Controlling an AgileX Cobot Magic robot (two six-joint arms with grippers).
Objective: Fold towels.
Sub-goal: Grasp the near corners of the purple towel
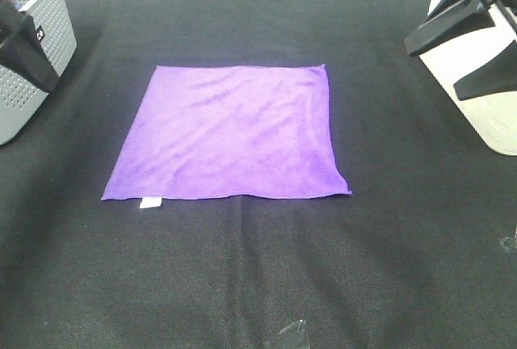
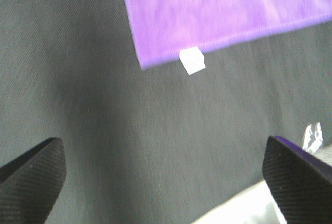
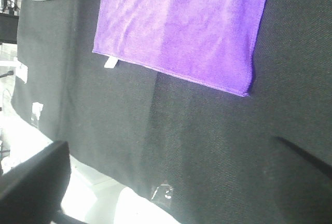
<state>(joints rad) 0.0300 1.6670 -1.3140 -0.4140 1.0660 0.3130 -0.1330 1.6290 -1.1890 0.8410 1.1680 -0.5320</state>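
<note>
A: How far along is the folding?

B: Not begun, by my reading. The towel (image 1: 230, 132) lies spread flat in a single layer at the middle of the bench (image 1: 242, 284). All four corners are out, with only soft ripples across the nap. No edge is doubled over.

A: And the arms?

B: Both are clear of it. The left pincer (image 2: 163, 182) is released, jaws wide apart with nothing between them. It hangs over bare bench just short of the towel's near left corner. The right pincer (image 1: 430, 69) is also released and empty, its two fingers splayed. It sits at the far right, well apart from the cloth.

A: So everything is left to do?

B: I'd say so: take hold of an edge or corners, bring one side over to the other, probably fold a second time, then flatten it. The task doesn't say how many folds are wanted.

A: Any writing to read?

B: Little. A small white tag (image 2: 192, 60) pokes out from under the near hem beside that left corner. It looks blank, though it is too small and blurred to rule out print. The grey basket (image 1: 58, 18) at the far left carries a small dark label with a pale mark, unreadable. No brand shows on the towel.
</note>
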